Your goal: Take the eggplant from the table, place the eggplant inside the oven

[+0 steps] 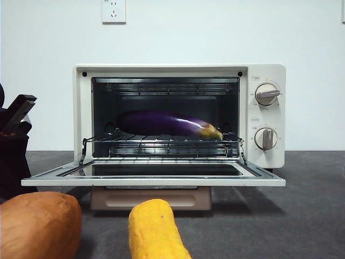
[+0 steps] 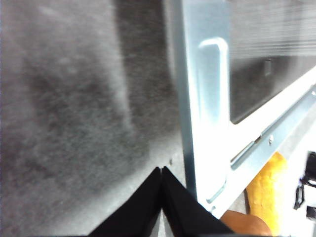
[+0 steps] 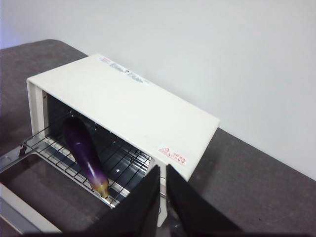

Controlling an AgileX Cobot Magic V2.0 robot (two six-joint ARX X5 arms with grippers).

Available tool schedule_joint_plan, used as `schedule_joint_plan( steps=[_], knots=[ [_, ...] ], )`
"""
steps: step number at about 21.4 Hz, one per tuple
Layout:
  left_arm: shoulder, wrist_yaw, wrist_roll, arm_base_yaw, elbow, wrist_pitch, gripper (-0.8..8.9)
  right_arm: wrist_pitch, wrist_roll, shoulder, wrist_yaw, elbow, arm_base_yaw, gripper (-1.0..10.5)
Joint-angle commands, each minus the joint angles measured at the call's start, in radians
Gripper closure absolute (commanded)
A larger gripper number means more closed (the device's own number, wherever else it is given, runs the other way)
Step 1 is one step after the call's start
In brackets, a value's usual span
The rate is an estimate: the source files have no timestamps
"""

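Note:
The glossy purple eggplant (image 1: pixel 161 123) lies lengthwise on the wire rack (image 1: pixel 161 141) inside the cream oven (image 1: pixel 161 70), its yellowish stem tip pointing toward the knob side. From the right wrist view, the eggplant (image 3: pixel 84 150) rests free on the rack, under the oven's white top (image 3: pixel 133 103). My right gripper (image 3: pixel 161 170) hovers above the oven's knob-side front corner, shut and holding nothing. My left gripper (image 2: pixel 162 169) is shut and empty over the table (image 2: pixel 74 123), beside the lowered door (image 2: pixel 207 98). It shows as a dark shape (image 1: pixel 16 116) at the left edge of the front view.
The oven door (image 1: pixel 156 181) is folded down flat toward the front. An orange-brown sweet potato (image 1: pixel 38 224) and a yellow corn-like cylinder (image 1: pixel 156 232) lie on the grey table (image 1: pixel 302 216) in front of it. Two knobs (image 1: pixel 266 116) sit on the oven's right panel.

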Motion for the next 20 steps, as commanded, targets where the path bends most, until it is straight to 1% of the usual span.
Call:
schedule_joint_plan(
  steps=[1,7,15,20],
  knots=[
    [0.019,0.065,0.029,-0.004,0.005,0.002,8.07,-0.002,0.018,0.007,0.002,0.015,0.012,9.4],
    [0.019,0.1,0.024,0.003,0.006,0.0,8.07,-0.014,0.019,0.007,0.002,0.015,0.012,9.4],
    [0.018,0.286,0.023,0.029,0.007,0.001,8.07,-0.027,0.039,0.007,0.001,0.015,0.012,9.4],
    [0.018,0.315,0.016,0.054,0.014,0.001,8.07,-0.046,0.061,0.007,0.001,0.015,0.012,9.4]
  ],
)
